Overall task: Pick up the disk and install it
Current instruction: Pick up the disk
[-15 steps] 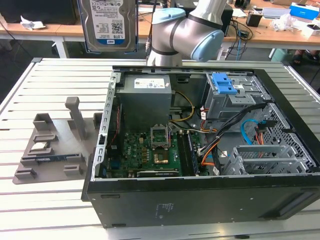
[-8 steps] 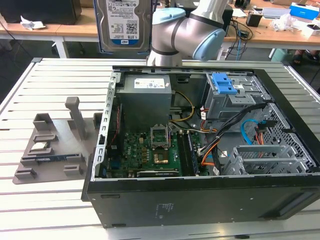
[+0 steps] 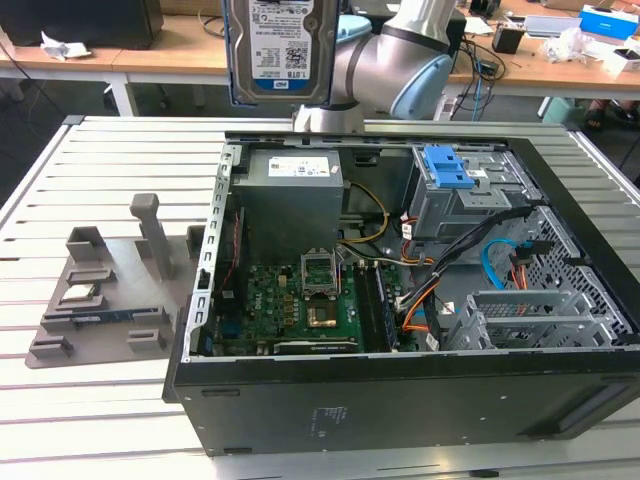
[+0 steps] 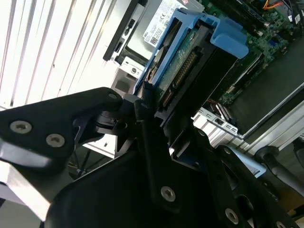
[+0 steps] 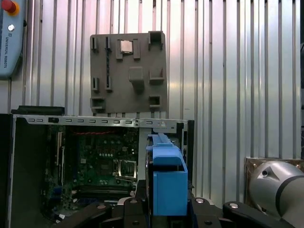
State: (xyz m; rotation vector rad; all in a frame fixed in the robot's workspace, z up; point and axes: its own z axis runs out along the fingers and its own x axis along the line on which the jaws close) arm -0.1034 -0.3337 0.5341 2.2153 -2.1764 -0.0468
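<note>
The disk (image 3: pixel 279 50) hangs upright in the air above the back edge of the open computer case (image 3: pixel 400 390), its white-and-blue label facing the exterior view. In the second wrist view my gripper (image 4: pixel 164 111) is shut on the disk (image 4: pixel 190 61), with the black fingers (image 4: pixel 145 102) clamped on its edges beside the blue bracket. In the first wrist view the bracket end of the disk (image 5: pixel 167 185) stands up between the gripper's black parts, over the case's edge.
Inside the case, a grey drive cage with a blue latch (image 3: pixel 455 170) sits at the back right, a power supply (image 3: pixel 290 200) beside it, and the motherboard (image 3: pixel 300 310) below. A grey fixture (image 3: pixel 100 290) holding a small chip (image 3: pixel 78 293) lies on the slatted table (image 3: pixel 60 420) at the exterior view's left.
</note>
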